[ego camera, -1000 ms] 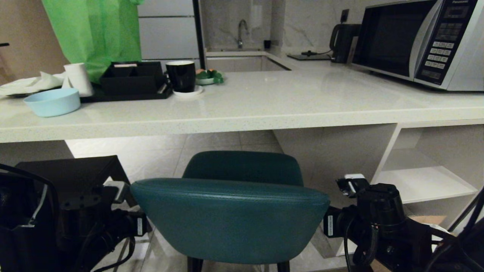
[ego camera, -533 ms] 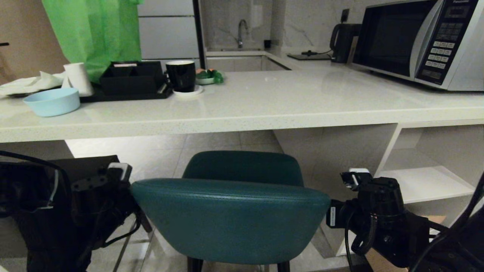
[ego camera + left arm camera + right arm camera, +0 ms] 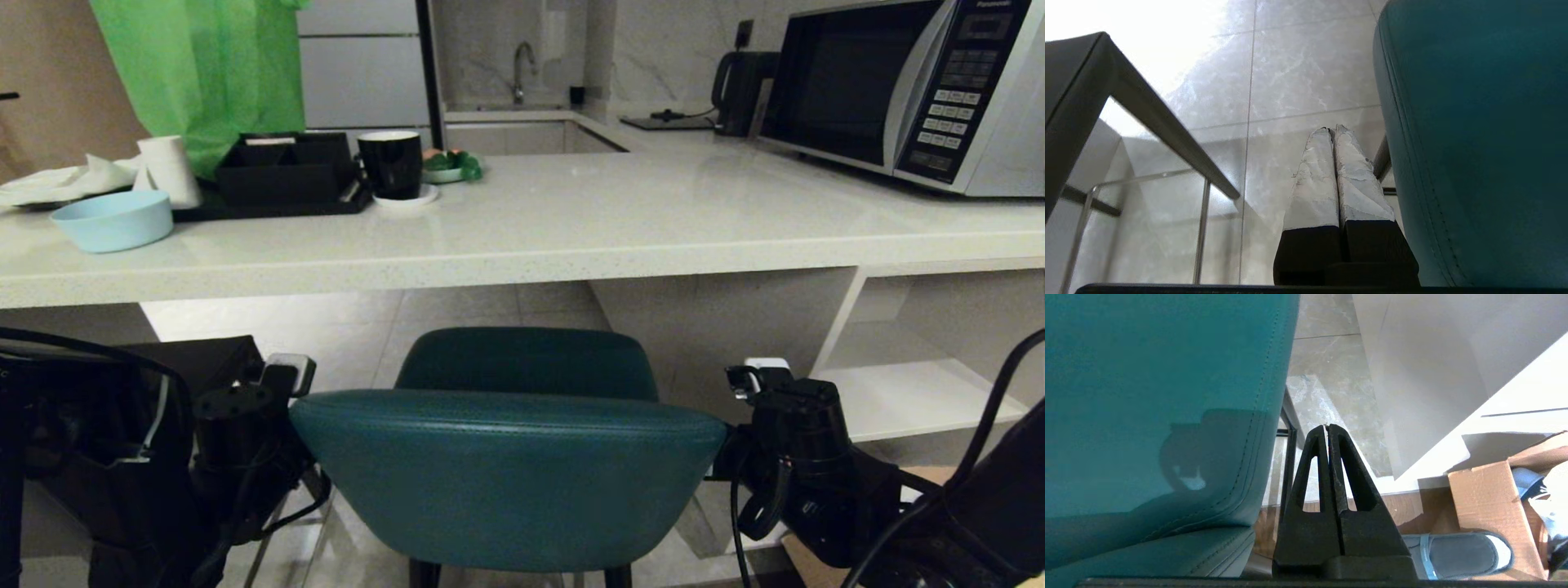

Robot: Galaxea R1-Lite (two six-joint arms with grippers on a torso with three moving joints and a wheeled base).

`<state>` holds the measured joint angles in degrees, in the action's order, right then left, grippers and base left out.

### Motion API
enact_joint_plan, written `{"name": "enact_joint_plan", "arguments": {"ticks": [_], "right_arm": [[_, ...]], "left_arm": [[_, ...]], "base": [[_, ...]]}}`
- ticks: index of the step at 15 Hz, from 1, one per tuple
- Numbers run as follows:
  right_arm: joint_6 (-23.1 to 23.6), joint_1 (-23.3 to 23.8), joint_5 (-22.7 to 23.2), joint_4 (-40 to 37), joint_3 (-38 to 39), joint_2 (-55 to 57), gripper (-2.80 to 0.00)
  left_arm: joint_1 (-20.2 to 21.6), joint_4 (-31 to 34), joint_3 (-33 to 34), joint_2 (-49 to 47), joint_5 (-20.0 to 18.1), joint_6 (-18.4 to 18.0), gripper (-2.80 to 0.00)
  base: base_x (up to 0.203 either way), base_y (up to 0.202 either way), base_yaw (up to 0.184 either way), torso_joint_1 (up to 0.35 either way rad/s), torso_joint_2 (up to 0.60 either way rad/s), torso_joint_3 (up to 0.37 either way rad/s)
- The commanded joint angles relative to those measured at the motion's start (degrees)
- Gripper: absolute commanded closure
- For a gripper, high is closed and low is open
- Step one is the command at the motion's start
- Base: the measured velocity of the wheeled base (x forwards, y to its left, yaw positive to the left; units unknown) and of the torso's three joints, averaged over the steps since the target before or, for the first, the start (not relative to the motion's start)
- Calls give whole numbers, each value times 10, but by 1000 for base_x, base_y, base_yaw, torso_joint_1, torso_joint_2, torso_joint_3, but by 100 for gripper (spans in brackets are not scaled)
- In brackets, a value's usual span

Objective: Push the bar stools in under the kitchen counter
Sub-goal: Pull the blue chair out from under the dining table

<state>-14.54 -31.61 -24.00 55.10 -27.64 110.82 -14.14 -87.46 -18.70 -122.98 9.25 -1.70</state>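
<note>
Two closed grippers bracketing one teal padded stool (image 3: 506,474) with a curved back.
Left gripper (image 3: 1334,130) and right gripper (image 3: 1327,426), jaws pressed together, are flanking the backrest, probably readying a push; seat is sitting just short of the off-white speckled stone counter (image 3: 522,265).

The teal stool (image 3: 506,474) stands upright in front of the kitchen counter (image 3: 522,245), its padded curved back nearest and its seat (image 3: 526,363) just short of the counter's thick edge, apparently not yet under it, though the angle makes that hard to judge. The dark grey stool (image 3: 175,367) stands beside it, to the teal stool's left, with a square dark top and angular frame (image 3: 1167,126) over thin legs; most of it is hidden. The counter itself is a long off-white speckled stone slab, with a white end panel (image 3: 718,343) and open white shelving (image 3: 914,392) to the right of the teal stool.
</note>
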Motion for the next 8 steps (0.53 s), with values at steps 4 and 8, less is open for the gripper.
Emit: {"name": "enact_joint_plan", "arguments": {"ticks": [4, 8], "right_arm": [[-1, -3, -6, 4, -18, 27, 0], [-2, -4, -10, 4, -13, 25, 0]], "left_arm": [[-10, -2, 47, 27, -3, 1, 0], [-10, -2, 48, 32, -3, 0, 0]], "base": [[0, 0, 0, 0, 0, 0], [0, 0, 0, 0, 0, 0]]}}
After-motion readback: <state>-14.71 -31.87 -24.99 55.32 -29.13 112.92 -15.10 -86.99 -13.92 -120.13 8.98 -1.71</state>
